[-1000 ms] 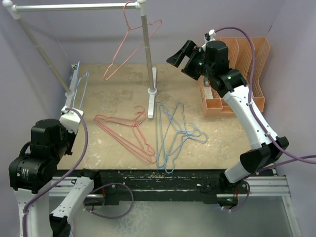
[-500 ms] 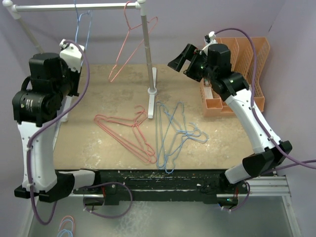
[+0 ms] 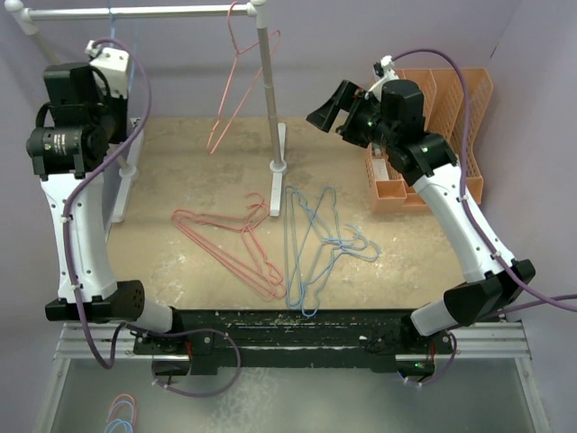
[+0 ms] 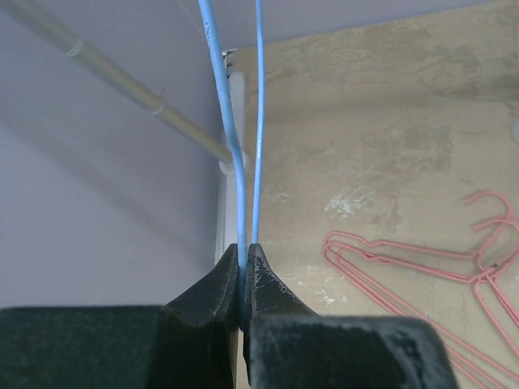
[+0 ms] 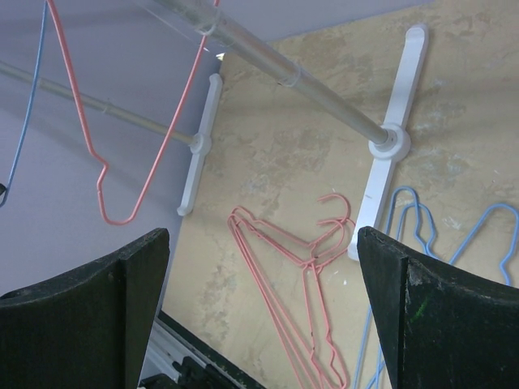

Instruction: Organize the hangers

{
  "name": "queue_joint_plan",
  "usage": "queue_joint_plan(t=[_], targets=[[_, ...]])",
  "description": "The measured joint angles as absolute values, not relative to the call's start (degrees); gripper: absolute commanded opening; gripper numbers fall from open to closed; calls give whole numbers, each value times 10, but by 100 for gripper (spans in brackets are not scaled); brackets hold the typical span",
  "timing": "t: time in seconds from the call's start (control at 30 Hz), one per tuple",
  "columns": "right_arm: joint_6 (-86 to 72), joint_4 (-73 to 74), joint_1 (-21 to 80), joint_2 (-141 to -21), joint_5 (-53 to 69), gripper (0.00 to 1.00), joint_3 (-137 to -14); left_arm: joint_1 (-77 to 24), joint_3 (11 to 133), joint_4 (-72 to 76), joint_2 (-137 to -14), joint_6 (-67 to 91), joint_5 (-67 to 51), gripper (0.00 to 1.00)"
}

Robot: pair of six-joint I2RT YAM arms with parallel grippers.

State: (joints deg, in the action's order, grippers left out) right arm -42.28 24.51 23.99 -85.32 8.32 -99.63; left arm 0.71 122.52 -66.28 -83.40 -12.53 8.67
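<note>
Pinches a thin light blue wire hanger in the clenched left gripper, high over the table's far-left corner, at the white pole rack's rail. Holds the right gripper spread wide, released, toward the far-right side. Elsewhere: one pink-red wire hanger hooked on the rail (beside its right post); more pink-red hangers and light blue hangers flat near the table's middle.

**Out of Sight**

In the left wrist view the blue hanger runs off the top edge, hook unseen. From above, the left arm covers nearly all of it (only a thread shows by the rail). The right wrist view crops the hanging pink hanger at its hook, and the blue hangers on the table at the right edge.
</note>
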Motion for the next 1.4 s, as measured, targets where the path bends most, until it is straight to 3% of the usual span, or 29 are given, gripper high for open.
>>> queue_joint_plan(t=[0.17,0.5,1.03,1.1,1.2,1.23,1.4], targets=[[-422,236,240,-854,84,100,-994,95,1235,-655,-856,-115,47,0],[-425,226,240,-862,97,100,-989,151,1207,-636,-861,-111,-8,0],[-434,214,240,-868,114,100,-969,171,1182,-643,-885,-126,-64,0],[-434,210,240,-868,116,100,-968,171,1173,-643,-885,-127,-68,25],[-435,206,240,-868,116,100,-966,171,1169,-645,-885,-131,-75,91],[-435,206,240,-868,116,100,-964,171,1169,-645,-883,-135,-76,100],[-434,204,240,-868,116,100,-955,171,1167,-649,-849,-132,-70,99]])
